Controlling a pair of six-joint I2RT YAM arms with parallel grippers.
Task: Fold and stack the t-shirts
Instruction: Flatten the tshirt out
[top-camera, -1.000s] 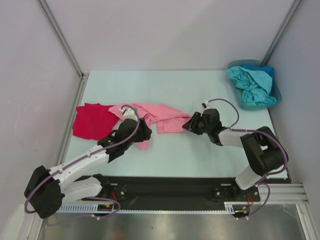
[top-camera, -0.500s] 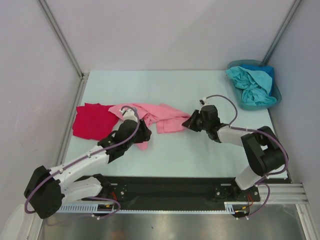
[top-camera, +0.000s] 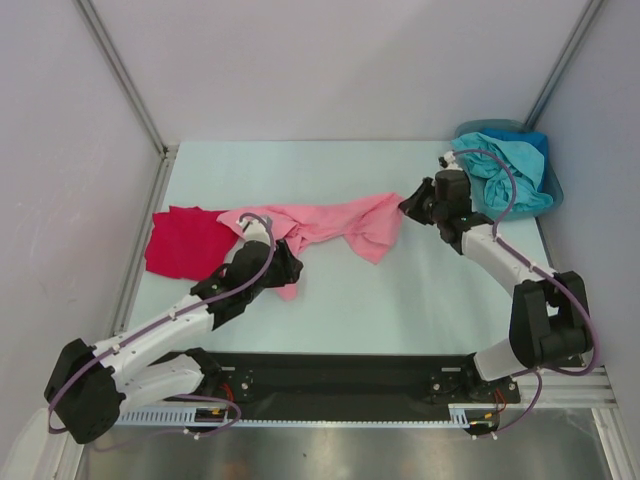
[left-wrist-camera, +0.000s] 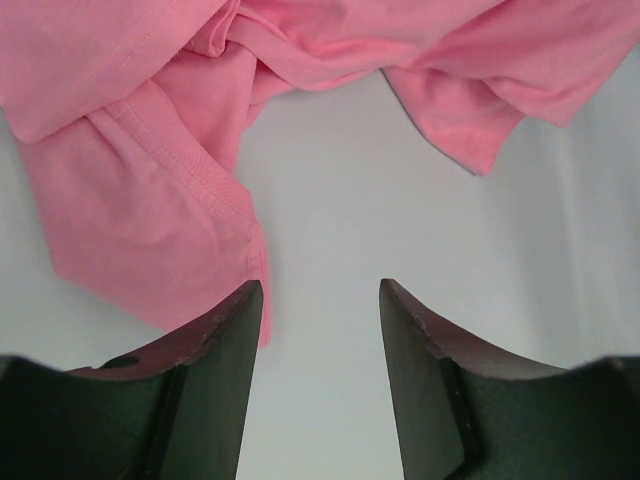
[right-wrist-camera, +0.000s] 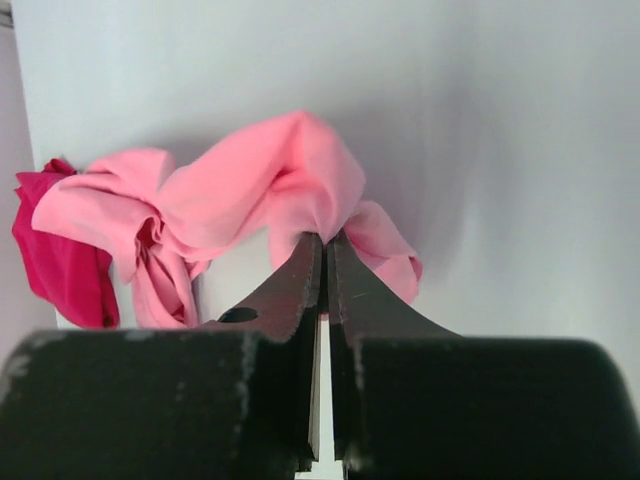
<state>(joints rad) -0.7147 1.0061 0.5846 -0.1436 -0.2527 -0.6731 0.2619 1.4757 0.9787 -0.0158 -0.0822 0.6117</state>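
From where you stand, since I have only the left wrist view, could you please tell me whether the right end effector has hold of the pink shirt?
Observer: Yes, the right end effector is shut on the pink shirt, pinching a fold at its right end.
Operator: Thank you. Is any other clothing near it?
Observer: A red shirt lies at the pink one's left end, meeting it.
Operator: And where are the remaining shirts?
Observer: A teal shirt and a blue shirt sit bunched in a bin at the far right.
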